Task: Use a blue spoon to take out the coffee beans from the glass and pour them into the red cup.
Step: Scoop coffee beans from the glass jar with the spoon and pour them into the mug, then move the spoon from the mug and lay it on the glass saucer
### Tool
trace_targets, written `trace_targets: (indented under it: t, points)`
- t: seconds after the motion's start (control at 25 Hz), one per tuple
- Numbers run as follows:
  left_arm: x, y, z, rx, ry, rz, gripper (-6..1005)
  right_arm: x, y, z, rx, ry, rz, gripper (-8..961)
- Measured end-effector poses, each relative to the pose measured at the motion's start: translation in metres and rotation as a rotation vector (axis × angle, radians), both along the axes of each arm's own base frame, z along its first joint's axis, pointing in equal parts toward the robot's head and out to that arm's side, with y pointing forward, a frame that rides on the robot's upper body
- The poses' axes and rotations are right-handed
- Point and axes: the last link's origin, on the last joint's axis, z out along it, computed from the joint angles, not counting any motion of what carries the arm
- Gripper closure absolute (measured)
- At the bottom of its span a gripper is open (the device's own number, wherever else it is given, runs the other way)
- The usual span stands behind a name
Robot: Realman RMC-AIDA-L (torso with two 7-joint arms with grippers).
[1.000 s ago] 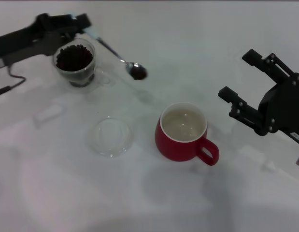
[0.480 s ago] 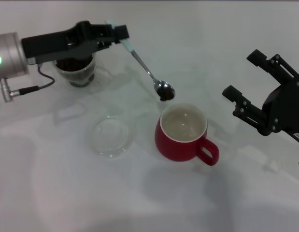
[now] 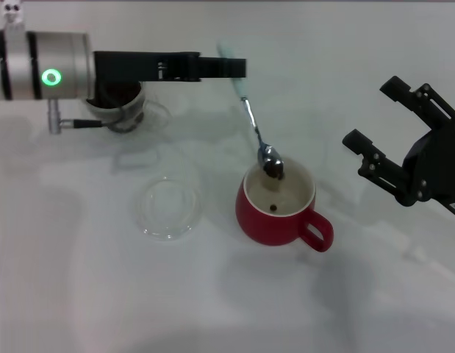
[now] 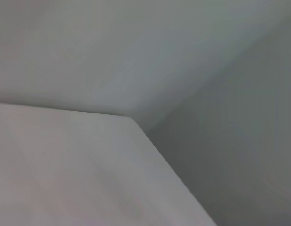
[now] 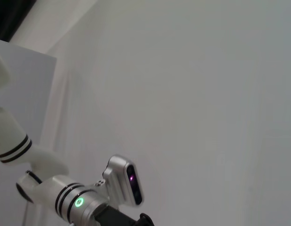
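Note:
In the head view my left gripper (image 3: 228,68) is shut on the pale handle of the blue spoon (image 3: 253,125), which slants down so its metal bowl hangs over the rim of the red cup (image 3: 280,202). Dark coffee beans (image 3: 273,170) sit in the spoon bowl, and one bean (image 3: 273,208) lies on the cup's cream bottom. The glass (image 3: 123,110) stands at the back left, mostly hidden behind my left arm. My right gripper (image 3: 385,132) hovers open to the right of the cup, apart from it.
A flat clear glass saucer (image 3: 168,208) lies left of the red cup. The cup's loop handle (image 3: 316,231) points toward the front right. The left arm's cable (image 3: 87,123) trails beside the glass. The right wrist view shows the left arm's forearm (image 5: 84,200) before a pale wall.
My left arm has swung right, carrying the spoon from beside the glass to above the red cup. The spoon has tipped and a bean now lies in the cup. The right arm barely moved.

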Motion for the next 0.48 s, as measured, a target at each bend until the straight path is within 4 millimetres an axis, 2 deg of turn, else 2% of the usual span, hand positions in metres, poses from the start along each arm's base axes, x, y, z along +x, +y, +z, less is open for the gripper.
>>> trace_targets:
  t: [0.24, 0.48]
  points:
    - [0.024, 0.01, -0.002, 0.034, 0.045, -0.168, 876, 0.003, 0.0, 0.003, 0.018, 0.005, -0.022, 155]
    - [0.04, 0.011, -0.007, 0.017, 0.095, -0.276, 876, 0.003, 0.003, 0.004, 0.029, 0.008, -0.024, 155]
